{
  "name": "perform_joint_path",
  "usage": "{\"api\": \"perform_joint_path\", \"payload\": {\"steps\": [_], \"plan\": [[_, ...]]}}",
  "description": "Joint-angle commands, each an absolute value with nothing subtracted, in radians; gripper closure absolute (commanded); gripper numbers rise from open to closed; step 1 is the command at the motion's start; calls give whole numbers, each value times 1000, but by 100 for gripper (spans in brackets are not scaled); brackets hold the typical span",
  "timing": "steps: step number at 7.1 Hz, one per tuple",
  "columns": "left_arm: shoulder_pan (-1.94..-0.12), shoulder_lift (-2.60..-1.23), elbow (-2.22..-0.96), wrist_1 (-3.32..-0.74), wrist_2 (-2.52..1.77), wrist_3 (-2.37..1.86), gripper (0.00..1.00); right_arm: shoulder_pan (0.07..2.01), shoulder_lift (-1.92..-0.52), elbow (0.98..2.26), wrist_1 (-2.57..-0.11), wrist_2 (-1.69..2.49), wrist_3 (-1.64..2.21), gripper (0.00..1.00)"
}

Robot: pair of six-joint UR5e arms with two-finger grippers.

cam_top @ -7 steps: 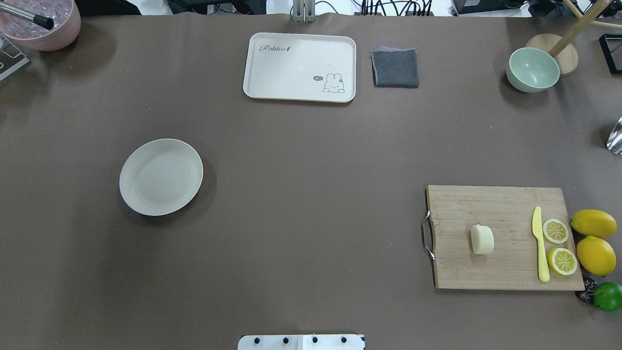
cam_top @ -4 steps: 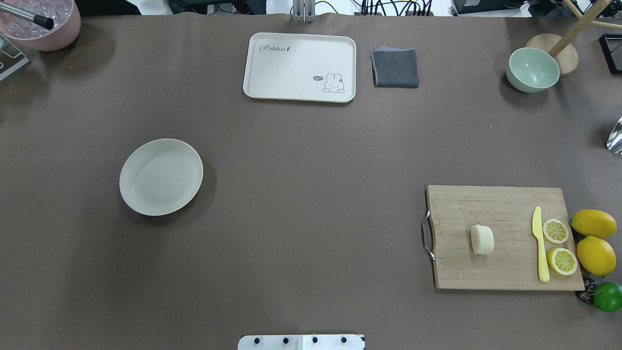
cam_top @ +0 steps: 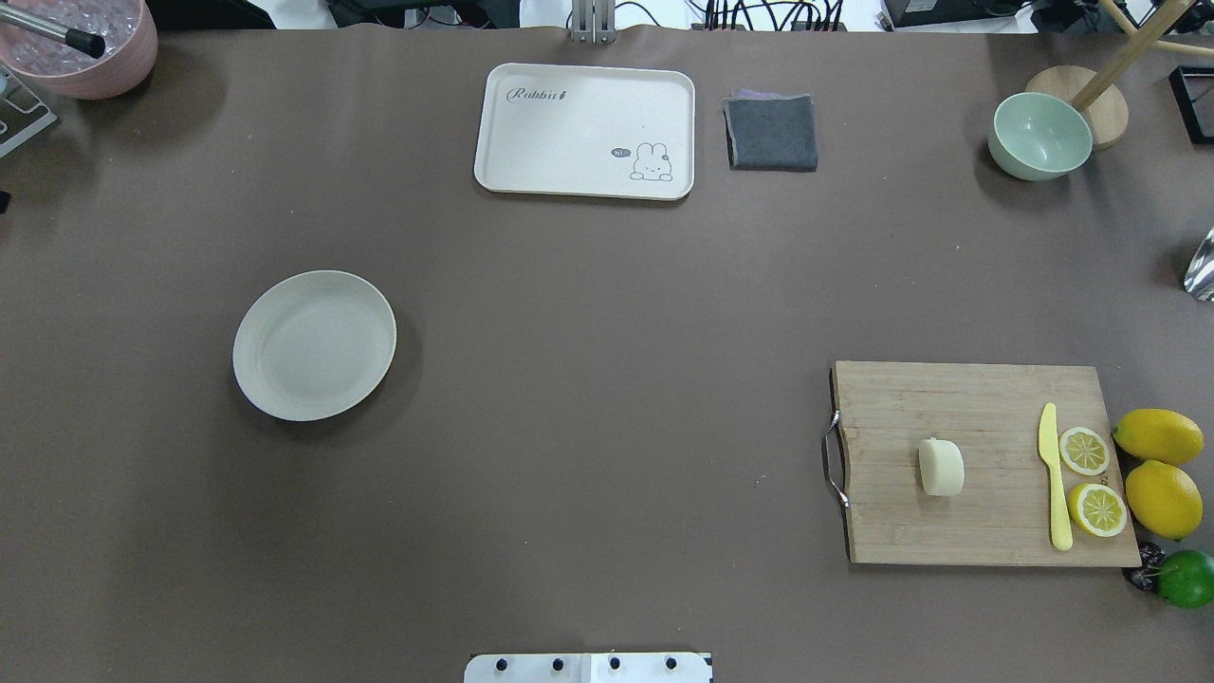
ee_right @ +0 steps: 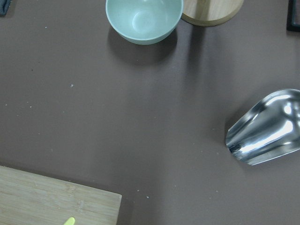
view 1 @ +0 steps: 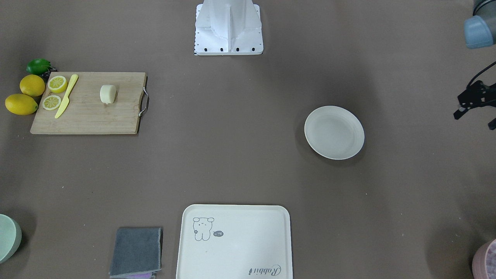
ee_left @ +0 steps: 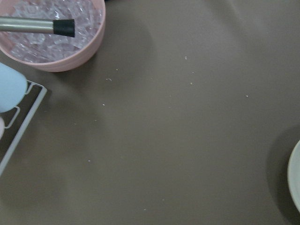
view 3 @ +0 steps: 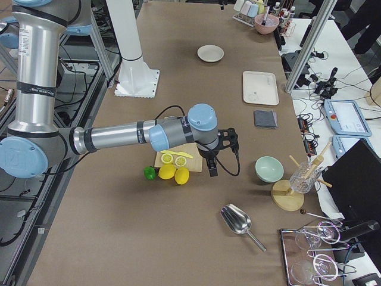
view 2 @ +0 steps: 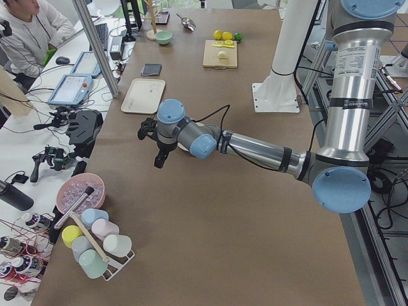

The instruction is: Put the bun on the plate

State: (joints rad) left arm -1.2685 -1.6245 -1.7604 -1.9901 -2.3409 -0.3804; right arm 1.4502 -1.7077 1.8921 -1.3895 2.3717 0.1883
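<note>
Since the bun (cam_top: 941, 467) lies untouched near the middle of the wooden cutting board (cam_top: 948, 398), on the robot's right side of the bench (cam_top: 607, 379), the task is judged to be at its very start. It is a small, pale, smooth lump, rounded, with what seems a flatter face turned toward the board's metal handle (cam_top: 833, 460). It looks light and probably soft, so a firm squeeze could dent it, and the smooth skin might slip. The safest hold would likely be a gentle pinch from above across its two rounded flanks, low on the body. A yellow knife (cam_top: 1053, 474) and two lemon halves (cam_top: 1084, 451) lie well apart from it at the board's outer end, leaving room for fingers on either side. Beyond the board's edge sit two whole lemons (cam_top: 1162, 498) and a lime (cam_top: 1186, 579). The plate (cam_top: 313, 278) stands bare, far across the bench on the robot's left. The right hand (view 3: 221, 156) hangs past the board's far end, seen only from the side, with its fingers spread open. The left hand (view 1: 475, 116) hovers beyond the plate at the frame's edge, with its fingers apparently spread and nothing between them.
</note>
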Motion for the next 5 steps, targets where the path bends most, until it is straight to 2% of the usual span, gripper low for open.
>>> {"api": "perform_joint_path", "payload": {"steps": [1, 3, 5], "plan": [[-1130, -1628, -1731, -2106, -2338, -614, 2, 1268, -1697, 1910, -1260, 2277, 486, 0], [-1024, -1663, -1613, -2297, -2324, -777, 2, 1136, -1697, 1910, -1187, 2203, 649, 0], [-910, -1712, -1516, -2449, -2265, -947, 2, 1117, -1697, 1913, -1184, 2204, 649, 0]]}}
